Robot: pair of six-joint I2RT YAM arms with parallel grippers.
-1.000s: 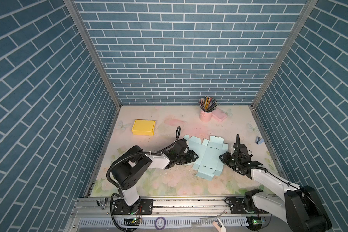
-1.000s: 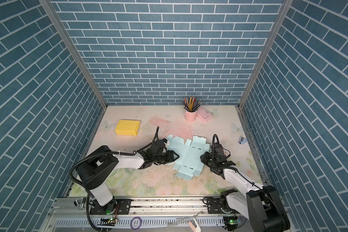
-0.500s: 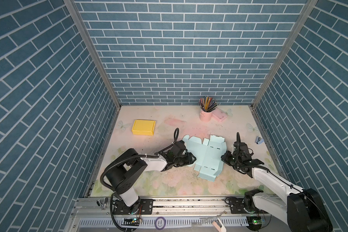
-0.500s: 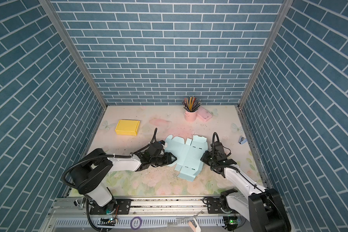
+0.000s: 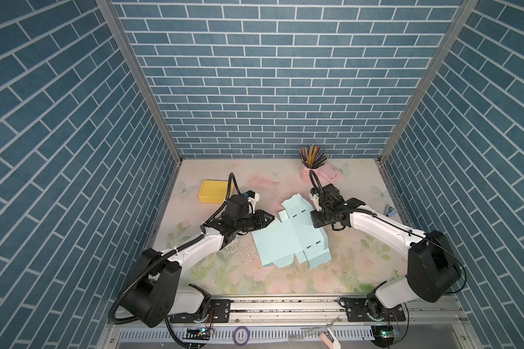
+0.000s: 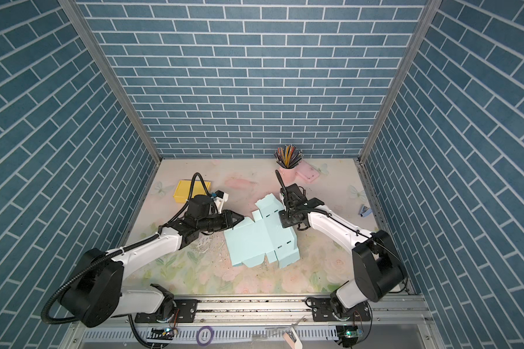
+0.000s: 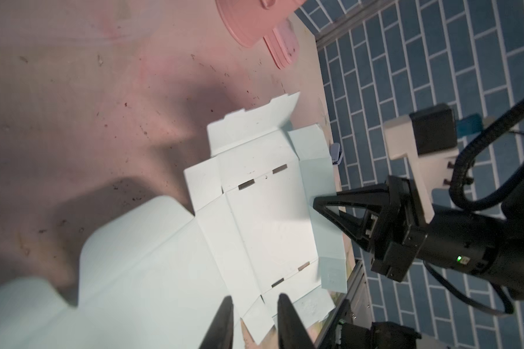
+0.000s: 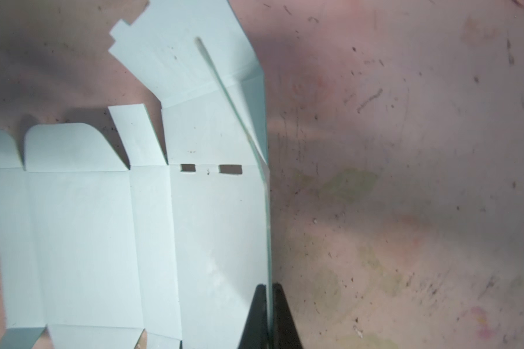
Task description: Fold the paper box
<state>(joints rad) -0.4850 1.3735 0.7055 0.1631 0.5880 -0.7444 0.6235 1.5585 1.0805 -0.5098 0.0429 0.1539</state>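
Floral tabletop: paper box is lying mostly flat on the robot's side of the pencil cup. Right gripper is pinching its upturned side panel. Left gripper jaws are standing slightly parted well above the box's left panel. Light, floppy card, so you should be gripping beside creases.

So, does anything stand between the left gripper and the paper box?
Nothing visible does. The left gripper is in the air above the paper box, and the right gripper is shut on its raised right flap.
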